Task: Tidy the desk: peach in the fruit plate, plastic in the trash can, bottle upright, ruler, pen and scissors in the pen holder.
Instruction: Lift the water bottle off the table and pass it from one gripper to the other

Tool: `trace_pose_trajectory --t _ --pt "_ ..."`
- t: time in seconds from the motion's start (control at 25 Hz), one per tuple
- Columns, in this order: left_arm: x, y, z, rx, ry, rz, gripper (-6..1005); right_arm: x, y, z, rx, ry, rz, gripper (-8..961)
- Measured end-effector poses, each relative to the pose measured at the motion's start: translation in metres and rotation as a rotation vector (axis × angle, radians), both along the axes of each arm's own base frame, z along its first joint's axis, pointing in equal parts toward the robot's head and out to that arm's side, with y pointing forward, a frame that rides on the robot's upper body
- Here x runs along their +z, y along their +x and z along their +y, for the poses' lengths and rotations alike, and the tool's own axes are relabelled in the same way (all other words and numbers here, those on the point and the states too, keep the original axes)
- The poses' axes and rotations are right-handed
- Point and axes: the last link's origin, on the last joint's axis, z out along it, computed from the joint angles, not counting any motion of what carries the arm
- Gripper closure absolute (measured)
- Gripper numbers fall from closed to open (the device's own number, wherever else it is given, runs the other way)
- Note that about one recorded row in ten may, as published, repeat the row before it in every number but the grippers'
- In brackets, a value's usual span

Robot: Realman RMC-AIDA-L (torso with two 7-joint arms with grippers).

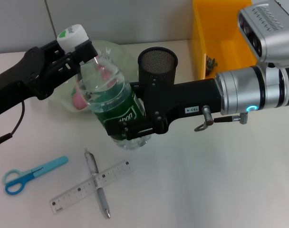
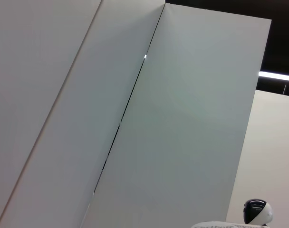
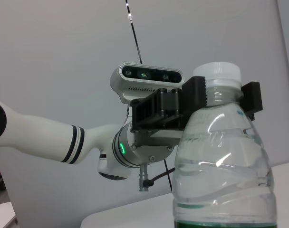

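A clear bottle [image 1: 109,95] with a green label and white cap hangs tilted above the desk, held by both arms. My left gripper [image 1: 83,53] is shut on its neck just under the cap; its fingers [image 3: 197,95] flank the neck [image 3: 220,102]. My right gripper [image 1: 129,126] is shut on the lower body at the label. The pink peach [image 1: 79,99] lies on the green fruit plate [image 1: 111,47] behind the bottle. Blue scissors [image 1: 30,173], a clear ruler [image 1: 78,192] and a pen [image 1: 98,183] crossing it lie on the near desk. The black mesh pen holder [image 1: 157,61] stands behind my right gripper.
The yellow trash can [image 1: 199,42] stands at the back right with a small dark thing [image 1: 211,64] inside; I cannot tell whether that is the plastic. The left wrist view shows mostly wall panels. Bare desk lies at the near right.
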Motion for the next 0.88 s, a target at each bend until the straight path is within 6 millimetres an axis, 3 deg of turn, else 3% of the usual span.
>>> trace_pose_trajectory --t 0.88 --pt "0.0005 0.0009 -0.0008 -0.006 -0.001 -0.007 563 -0.0024 -0.0003 0.0017 0.012 0.018 -0.030 172"
